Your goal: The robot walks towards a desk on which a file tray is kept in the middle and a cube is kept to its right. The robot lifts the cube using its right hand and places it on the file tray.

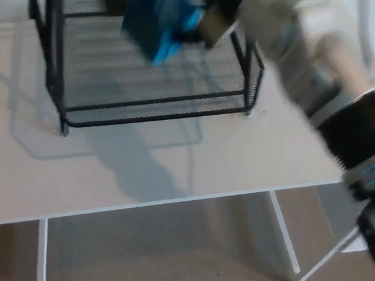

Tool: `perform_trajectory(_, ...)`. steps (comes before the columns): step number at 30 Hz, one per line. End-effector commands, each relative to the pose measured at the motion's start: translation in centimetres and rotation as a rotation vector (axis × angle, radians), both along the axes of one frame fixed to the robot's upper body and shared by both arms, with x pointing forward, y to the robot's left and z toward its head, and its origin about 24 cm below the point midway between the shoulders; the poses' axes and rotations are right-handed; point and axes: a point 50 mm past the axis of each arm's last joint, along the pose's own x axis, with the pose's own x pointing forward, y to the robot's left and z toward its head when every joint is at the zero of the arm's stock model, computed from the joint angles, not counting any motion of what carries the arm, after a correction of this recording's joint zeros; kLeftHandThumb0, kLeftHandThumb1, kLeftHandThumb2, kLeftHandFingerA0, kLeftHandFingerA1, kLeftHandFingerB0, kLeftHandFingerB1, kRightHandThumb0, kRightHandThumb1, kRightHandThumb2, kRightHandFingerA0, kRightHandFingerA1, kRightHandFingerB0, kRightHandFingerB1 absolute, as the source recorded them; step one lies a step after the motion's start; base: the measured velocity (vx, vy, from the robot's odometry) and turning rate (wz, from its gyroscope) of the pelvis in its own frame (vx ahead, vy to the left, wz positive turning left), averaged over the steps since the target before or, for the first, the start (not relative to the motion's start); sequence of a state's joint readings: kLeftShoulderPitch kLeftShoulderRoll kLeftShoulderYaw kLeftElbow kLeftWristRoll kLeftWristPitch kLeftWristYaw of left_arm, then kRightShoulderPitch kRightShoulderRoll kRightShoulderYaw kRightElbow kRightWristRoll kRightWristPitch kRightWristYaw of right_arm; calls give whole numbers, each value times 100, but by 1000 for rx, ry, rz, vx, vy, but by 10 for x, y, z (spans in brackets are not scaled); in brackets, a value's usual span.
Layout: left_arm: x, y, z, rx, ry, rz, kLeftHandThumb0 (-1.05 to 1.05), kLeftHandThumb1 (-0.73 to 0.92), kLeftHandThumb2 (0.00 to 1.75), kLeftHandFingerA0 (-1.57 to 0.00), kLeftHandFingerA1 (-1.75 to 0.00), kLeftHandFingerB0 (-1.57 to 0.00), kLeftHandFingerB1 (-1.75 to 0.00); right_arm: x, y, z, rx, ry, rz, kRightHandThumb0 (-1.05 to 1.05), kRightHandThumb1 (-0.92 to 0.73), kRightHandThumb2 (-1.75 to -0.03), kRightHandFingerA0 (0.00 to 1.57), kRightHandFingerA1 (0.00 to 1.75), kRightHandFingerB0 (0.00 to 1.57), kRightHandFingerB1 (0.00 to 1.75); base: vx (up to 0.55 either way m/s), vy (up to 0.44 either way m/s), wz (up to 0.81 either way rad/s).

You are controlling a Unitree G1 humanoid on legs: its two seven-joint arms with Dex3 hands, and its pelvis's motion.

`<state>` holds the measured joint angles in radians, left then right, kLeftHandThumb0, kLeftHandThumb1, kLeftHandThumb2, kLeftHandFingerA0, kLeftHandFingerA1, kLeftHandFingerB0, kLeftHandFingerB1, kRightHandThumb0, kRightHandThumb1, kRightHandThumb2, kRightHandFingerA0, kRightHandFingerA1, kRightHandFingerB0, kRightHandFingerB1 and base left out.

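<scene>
Plainly, the cube (158, 19) sat in the upper middle of the frame, a blue smear against the dark right hand (216, 7). The right arm (320, 79) ran in from the lower right. Motion blur hid the separate fingers. The hand seemed closed around the cube's right side, since the cube hung above the mesh floor of the tray (158, 106) and did not rest on it. The left hand did not show.

The black wire tray filled the upper left, standing on the white counter (291, 135), with its open front facing the lower edge of the picture.

By its look the cube was probably light and stiff, with flat faces and clean corners. That would suit a pinch across two opposite faces, thumb on one and fingers on the other. Its smooth sides might slip if the hold were off-centre or loose, and it looked tilted in the hand, so it could land on an edge. Nothing suggested it was fragile. The mesh would likely bear it easily, though the tray's side rails left little room for the hand to pass.
</scene>
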<state>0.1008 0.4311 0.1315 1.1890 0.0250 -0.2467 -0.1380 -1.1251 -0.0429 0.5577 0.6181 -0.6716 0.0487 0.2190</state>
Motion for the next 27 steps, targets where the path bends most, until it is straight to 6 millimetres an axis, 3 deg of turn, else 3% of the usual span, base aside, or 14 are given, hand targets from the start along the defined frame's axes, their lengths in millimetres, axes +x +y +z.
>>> perform_trajectory(1,11,3,10,-72,-189,105,-51,89,67,-43,-66,-35,-55,5,-15,-12,-46,100,-110,-32,-68,-59,73,169,69,122,0,0,19)
perform_trajectory(4,21,3,13,-103,-244,135,-51,90,67,-46,-71,-41,-59,7,-22,-11,-30,97,-122,-32,-67,-59,72,166,67,123,0,0,4)
perform_trajectory(5,24,0,12,-107,-246,130,-50,89,66,-49,-76,-44,-60,8,-24,-10,-22,99,-128,-39,-51,-90,103,131,75,112,0,0,0)
perform_trajectory(7,25,-2,12,-102,-230,98,-50,89,66,-50,-75,-43,-58,8,-24,-12,-18,108,-124,-28,-69,-61,70,173,63,146,0,0,0)
perform_trajectory(8,24,-3,11,-103,-219,85,-42,67,110,-56,-78,-31,-61,7,-23,-13,-21,102,-119,-32,-68,-59,73,167,69,123,0,0,0)
perform_trajectory(10,21,-4,9,-108,-204,92,-43,67,109,-51,-74,-31,-60,4,-18,-18,-42,100,-125,-34,-66,-59,73,168,71,113,0,0,0)
perform_trajectory(11,20,-3,9,-104,-195,98,-50,88,67,-47,-72,-36,-54,3,-17,-19,-47,97,-126,-32,-68,-58,73,170,70,121,0,0,0)
perform_trajectory(13,17,-1,8,-96,-181,101,-42,69,110,-52,-75,-31,-61,3,-16,-21,-55,93,-133,-32,-67,-58,74,171,71,118,0,0,0)
perform_trajectory(16,15,-1,6,-82,-150,102,-44,69,110,-51,-74,-31,-60,3,-19,-22,-52,118,-154,-25,-71,-64,77,164,71,119,0,0,0)
perform_trajectory(18,13,0,6,-76,-142,106,-49,86,66,-47,-67,-36,-52,3,-21,-22,-15,116,-141,-27,-71,-64,77,142,64,54,0,0,0)
perform_trajectory(20,12,1,6,-67,-131,98,-49,87,66,-47,-65,-36,-51,3,-23,-24,37,77,-138,-31,-71,-61,79,133,46,42,0,0,0)
perform_trajectory(21,12,1,6,-62,-129,97,-41,66,109,-49,-72,-27,-58,3,-23,-23,19,67,-143,-37,-69,-61,73,126,32,35,0,0,0)
perform_trajectory(23,11,-1,6,-63,-135,83,-50,88,64,-49,-77,-40,-57,3,-20,-18,-78,57,-177,-60,-56,-77,0,0,3,16,0,0,0)
perform_trajectory(27,10,-1,7,-40,-112,38,-43,68,109,-51,-73,-32,-60,4,-19,-4,-163,42,-194,-72,-43,-64,0,0,0,1,0,0,0)
